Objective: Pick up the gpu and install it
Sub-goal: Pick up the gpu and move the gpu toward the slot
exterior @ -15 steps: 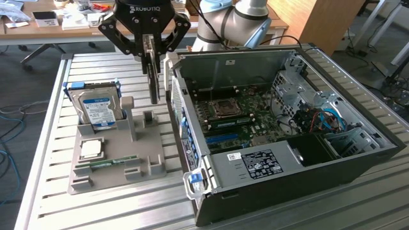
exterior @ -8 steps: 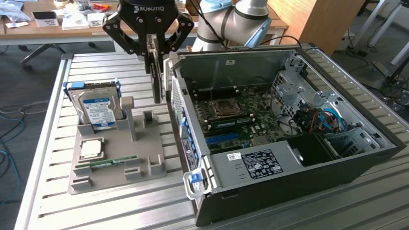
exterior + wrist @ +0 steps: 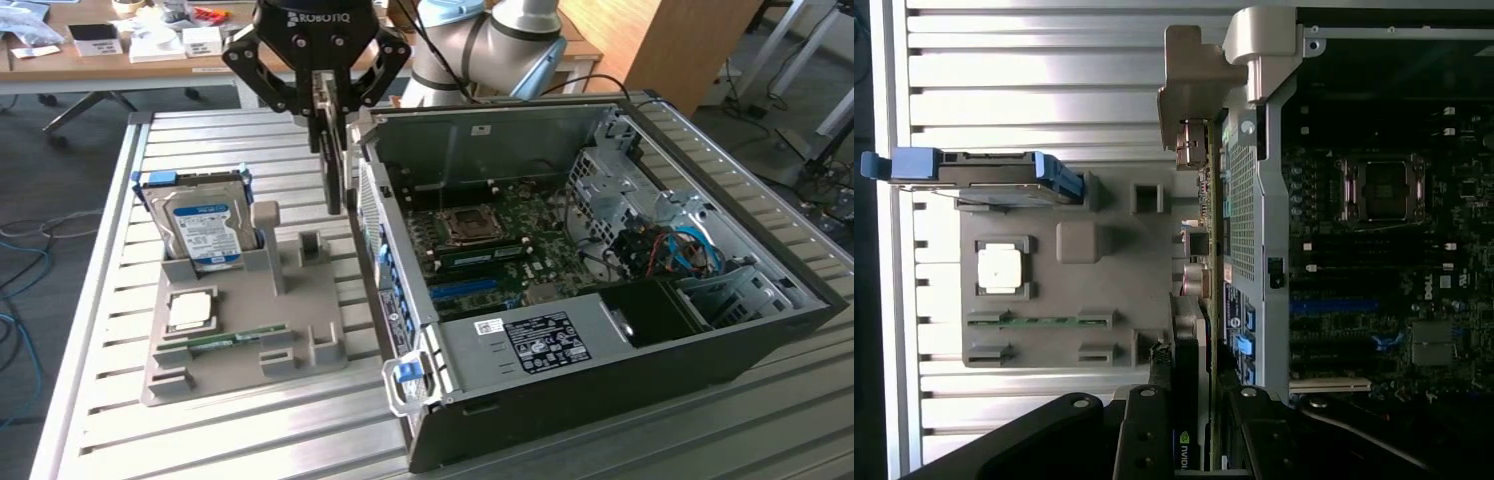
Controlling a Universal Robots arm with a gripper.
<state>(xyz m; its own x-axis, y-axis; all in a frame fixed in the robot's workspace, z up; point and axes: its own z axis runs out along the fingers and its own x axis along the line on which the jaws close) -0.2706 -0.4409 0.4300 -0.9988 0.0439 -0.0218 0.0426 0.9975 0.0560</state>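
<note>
Gripper (image 3: 323, 108) is holding the gpu (image 3: 330, 165), fingers pinching narrow on its top edge, card hanging upright and edge-on. It's hovering over the gap between the gray fixture tray (image 3: 247, 345) and the open PC case (image 3: 747, 300), just beside the case wall, toward the tray's far end. Motherboard (image 3: 494, 245) is lying exposed in the case, on the exterior view's right of the card. Hard drive (image 3: 203, 228) is standing in its tray slot on the exterior view's left. CPU (image 3: 191, 310) and memory stick (image 3: 230, 340) are sitting nearer on the tray.

slatted metal table (image 3: 94, 400); wooden desk (image 3: 40, 66) behind, wooden cabinet (image 3: 667, 40), grey floor (image 3: 67, 150) with cables (image 3: 16, 262).
</note>
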